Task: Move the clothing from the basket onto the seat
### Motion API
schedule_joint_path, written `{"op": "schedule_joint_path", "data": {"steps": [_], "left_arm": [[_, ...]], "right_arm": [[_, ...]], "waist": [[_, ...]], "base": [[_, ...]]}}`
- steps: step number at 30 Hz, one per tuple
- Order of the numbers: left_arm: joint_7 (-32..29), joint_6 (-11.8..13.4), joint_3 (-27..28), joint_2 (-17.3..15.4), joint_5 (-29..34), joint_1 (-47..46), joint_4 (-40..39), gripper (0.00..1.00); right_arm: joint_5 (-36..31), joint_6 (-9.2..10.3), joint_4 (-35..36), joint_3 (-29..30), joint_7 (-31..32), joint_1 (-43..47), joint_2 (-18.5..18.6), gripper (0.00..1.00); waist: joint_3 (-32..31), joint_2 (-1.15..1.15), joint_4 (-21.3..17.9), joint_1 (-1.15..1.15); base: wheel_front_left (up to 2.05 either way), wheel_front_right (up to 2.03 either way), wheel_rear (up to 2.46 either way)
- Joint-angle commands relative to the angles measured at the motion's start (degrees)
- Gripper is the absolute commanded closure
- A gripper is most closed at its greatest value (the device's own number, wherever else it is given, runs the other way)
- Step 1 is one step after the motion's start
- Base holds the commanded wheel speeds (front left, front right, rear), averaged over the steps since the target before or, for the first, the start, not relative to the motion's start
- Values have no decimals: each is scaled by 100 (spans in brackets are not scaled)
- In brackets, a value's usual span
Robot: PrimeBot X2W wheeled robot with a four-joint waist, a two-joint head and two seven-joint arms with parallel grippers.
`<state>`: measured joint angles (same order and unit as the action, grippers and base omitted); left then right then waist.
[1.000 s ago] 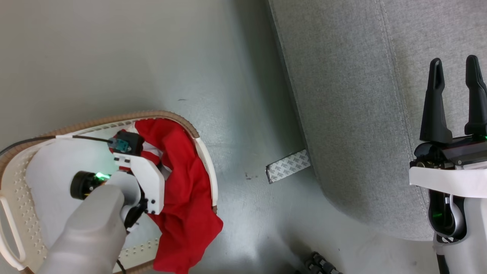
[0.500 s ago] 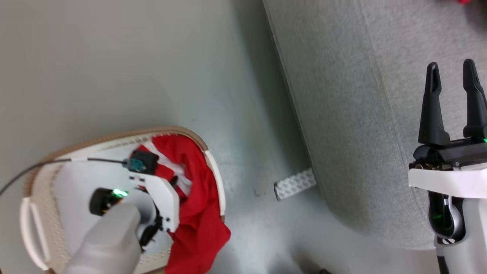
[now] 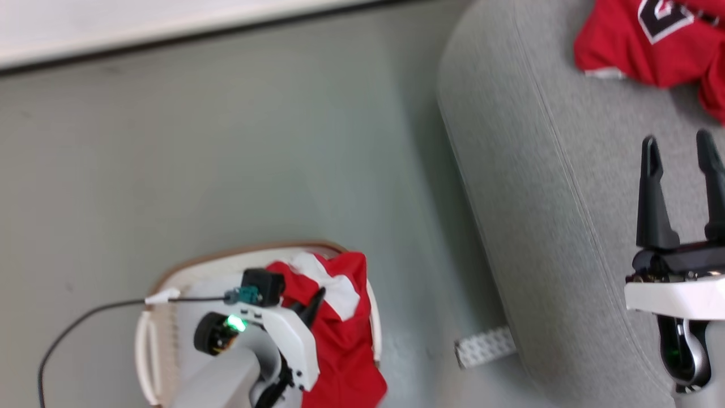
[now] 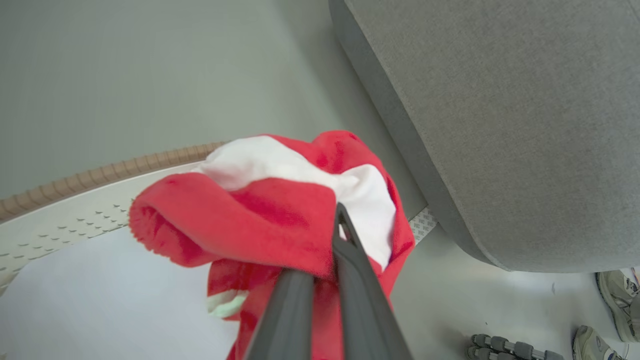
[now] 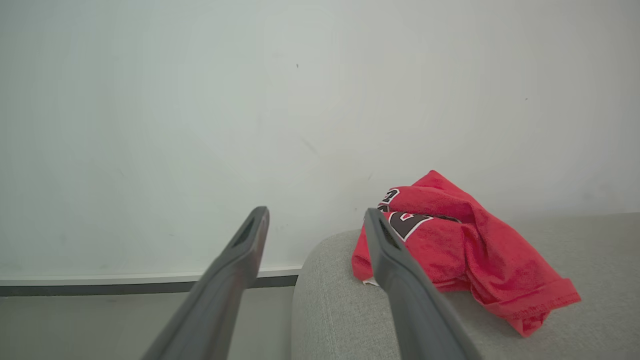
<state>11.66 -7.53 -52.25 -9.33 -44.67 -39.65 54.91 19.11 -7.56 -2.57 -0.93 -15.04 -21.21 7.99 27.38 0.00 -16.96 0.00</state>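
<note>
1. My left gripper (image 3: 315,300) is clamped on the red and white garment (image 3: 340,340). In the left wrist view the two fingers (image 4: 350,280) lie close together with a fold of the cloth pinched between them.
2. The garment (image 4: 260,210) bunches up over the fingers, its white band on top, and sits above the inside of the basket (image 4: 75,220).
3. From the head camera, the lower part of the garment hangs across the basket (image 3: 238,254) wall on the side facing the seat (image 3: 566,226).
4. The basket stands on the grey-green floor (image 3: 226,141), apart from the seat, with a small patterned strip (image 3: 484,347) on the floor between them, against the seat's base.
5. My right gripper (image 3: 677,144) hangs above the seat cushion with its fingers spread wide and nothing between them. The right wrist view shows the same gap (image 5: 316,215).
6. The jersey (image 3: 640,45) lies crumpled on the seat beyond the right gripper, black white-edged lettering showing. In the right wrist view, the jersey (image 5: 450,240) rests near the seat's rounded end, in front of a pale wall (image 5: 200,100).
7. At the lower right corner of the left wrist view I see a person's shoes (image 4: 615,300) on the floor.
</note>
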Motion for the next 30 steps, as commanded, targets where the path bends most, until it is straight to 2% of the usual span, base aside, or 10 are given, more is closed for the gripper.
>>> {"op": "schedule_joint_path", "data": {"steps": [1,8,13,18,23,30], "left_arm": [[66,12,-31,13,-90,131,-60,100],[316,12,-131,-64,-172,406,-546,100],[350,52,97,-177,-96,539,-1093,100],[350,293,442,-386,172,696,-2012,100],[341,530,541,-616,371,629,-2840,100],[-1,905,694,-965,521,248,-3970,100]], "right_arm": [[-52,14,-48,10,-18,103,89,0],[-29,14,-223,-98,-18,466,214,0],[22,14,-300,-178,-17,701,216,0],[66,14,-381,-305,-10,915,195,0],[91,14,-433,-480,-10,1007,178,0],[102,14,-420,-614,-10,1118,109,0]], "waist": [[-549,0,401,0],[-1338,0,807,0],[-1767,0,1000,0],[-2097,0,1152,0],[-2303,0,1227,0],[-2434,0,1300,0]], "base": [[0,0,0],[0,0,0],[0,0,0],[0,0,0],[0,0,0],[0,0,0]]}}
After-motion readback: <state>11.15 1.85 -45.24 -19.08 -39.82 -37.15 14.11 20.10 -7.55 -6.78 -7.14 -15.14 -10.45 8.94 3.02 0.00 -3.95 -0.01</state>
